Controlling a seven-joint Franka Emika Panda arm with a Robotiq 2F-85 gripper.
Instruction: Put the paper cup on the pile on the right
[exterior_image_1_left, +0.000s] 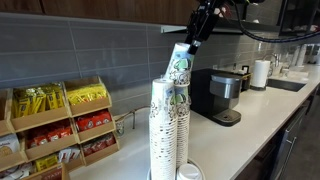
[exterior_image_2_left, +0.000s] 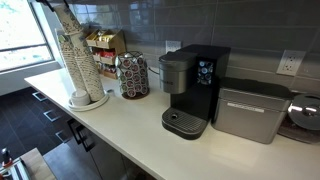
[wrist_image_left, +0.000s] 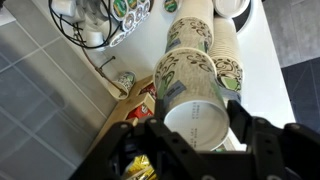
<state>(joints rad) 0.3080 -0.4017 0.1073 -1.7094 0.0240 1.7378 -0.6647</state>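
Arguably the tool (exterior_image_1_left: 193, 35), clenching the paper cup (exterior_image_1_left: 179, 65) at a tilt, is risking toppling the tall pile (exterior_image_1_left: 167, 122) by the table (exterior_image_1_left: 240, 125) corner.

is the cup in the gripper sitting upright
No, in an exterior view the cup held by the gripper leans sideways on top of the stack.

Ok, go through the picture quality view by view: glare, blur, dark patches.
In an exterior view the window washes out to white and the black coffee maker loses detail; in an exterior view the dark gripper blends into shadowed cabinets; in the wrist view the white leaf-printed paper cup reads clearly, the fingers are dark and soft, the white countertop glares.
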